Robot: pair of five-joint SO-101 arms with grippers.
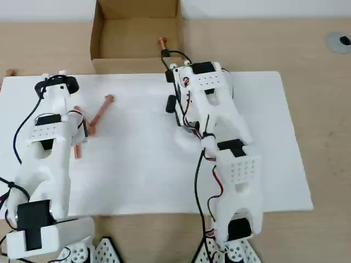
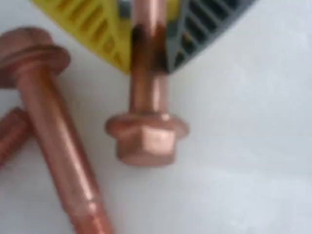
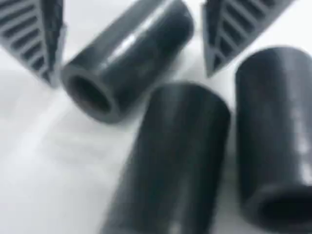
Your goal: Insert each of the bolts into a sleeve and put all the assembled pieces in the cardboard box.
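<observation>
My left gripper (image 2: 148, 34) is shut on the shank of a copper bolt (image 2: 146, 131), whose hex head points away from the yellow and grey fingers (image 2: 97, 29). A second bolt (image 2: 53, 131) lies on the white mat beside it. In the high view this gripper (image 1: 82, 131) sits at the mat's left, near a loose bolt (image 1: 101, 113). My right gripper (image 3: 131, 48) is open, its grey fingers (image 3: 229, 29) on either side of a black sleeve (image 3: 126, 58) lying on the mat. Two more sleeves (image 3: 180, 161) (image 3: 273, 136) lie close by. The cardboard box (image 1: 137, 55) stands at the back.
The white mat (image 1: 148, 164) covers the table's middle, with bare room between the two arms. One bolt (image 1: 163, 41) lies by the box's right wall, and another (image 1: 10, 72) rests off the mat at the far left. A grey disc (image 1: 339, 41) sits at the back right.
</observation>
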